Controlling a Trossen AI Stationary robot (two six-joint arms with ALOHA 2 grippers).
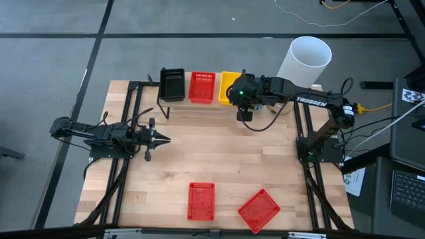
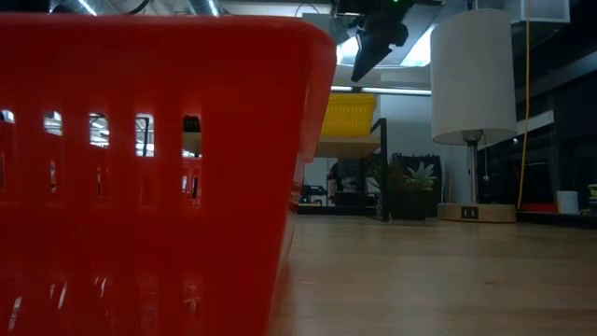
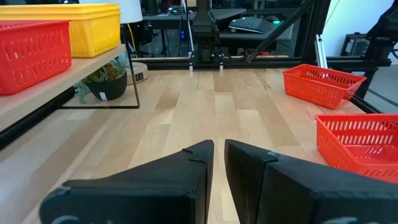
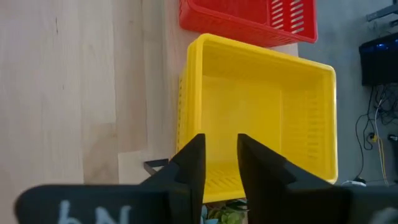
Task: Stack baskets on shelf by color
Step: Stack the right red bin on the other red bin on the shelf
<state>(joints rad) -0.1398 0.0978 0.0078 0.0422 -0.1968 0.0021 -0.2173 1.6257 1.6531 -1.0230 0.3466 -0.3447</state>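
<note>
On the shelf (image 3: 62, 74) along the table's far edge stand a black basket (image 1: 172, 84), a red basket (image 1: 202, 87) and a yellow basket (image 4: 261, 118), each resting on its bottom. My right gripper (image 4: 221, 140) hangs open just above the yellow basket's near wall, tilted down, clear of it in the low view (image 2: 371, 51). Two more red baskets (image 1: 201, 200) (image 1: 258, 210) sit on the table near its front edge. My left gripper (image 1: 165, 139) waits level at the table's left, a narrow gap between its fingers and nothing in it.
A white lamp (image 1: 309, 60) stands at the far right corner beside the shelf. A small potted plant (image 3: 106, 84) sits beside the shelf. One red basket (image 2: 140, 187) fills the low view's left half. Bare wood (image 1: 219, 153) lies between the arms.
</note>
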